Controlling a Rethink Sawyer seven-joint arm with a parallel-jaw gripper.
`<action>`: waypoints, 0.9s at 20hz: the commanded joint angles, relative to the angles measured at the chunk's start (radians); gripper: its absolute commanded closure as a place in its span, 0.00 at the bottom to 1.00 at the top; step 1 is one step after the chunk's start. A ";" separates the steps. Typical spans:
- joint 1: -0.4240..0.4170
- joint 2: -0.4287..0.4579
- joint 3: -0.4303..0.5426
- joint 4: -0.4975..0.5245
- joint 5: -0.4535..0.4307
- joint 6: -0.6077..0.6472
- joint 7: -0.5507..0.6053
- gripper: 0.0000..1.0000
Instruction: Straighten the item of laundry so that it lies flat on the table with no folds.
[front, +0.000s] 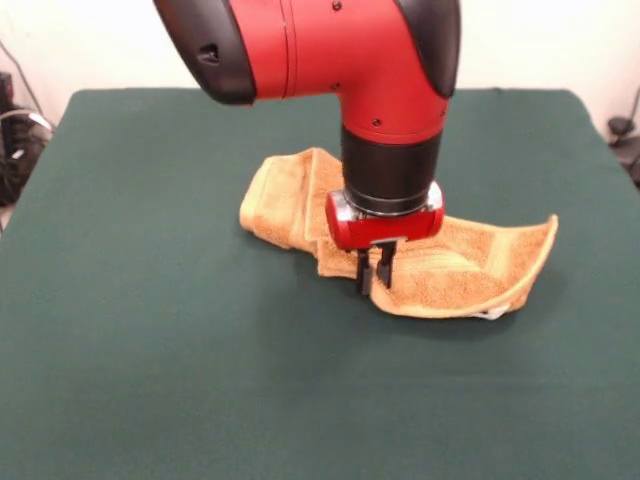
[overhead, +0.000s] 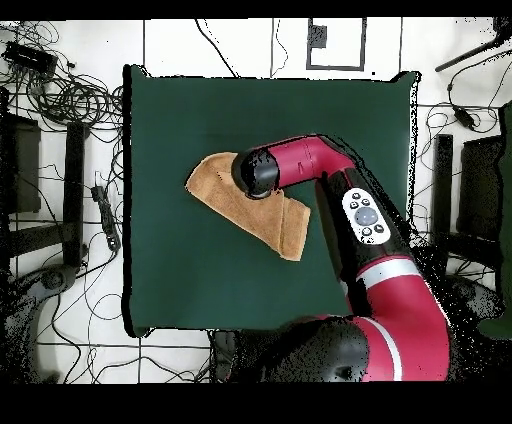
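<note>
While the gripper (front: 374, 272) stood with its jaws close together, tips down on the towel (front: 450, 270) — pinching cloth or not, I could not tell — the towel's long axis ran sideways, folded, mid-table (front: 150, 350).

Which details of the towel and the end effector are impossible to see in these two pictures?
- Overhead view: the end effector and the middle of the towel are hidden under the arm.
- Front view: towel behind the end effector is hidden; whether the tips pinch cloth is too small to tell.
- Front view: the white tag shows only partly, under the edge.
</note>
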 joint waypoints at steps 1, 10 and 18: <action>-0.012 0.029 0.108 -0.062 0.003 0.175 -0.448 1.00; 0.148 -0.156 -0.196 0.263 0.186 -0.070 0.519 1.00; 0.245 -0.121 -0.321 0.312 0.302 -0.190 0.667 1.00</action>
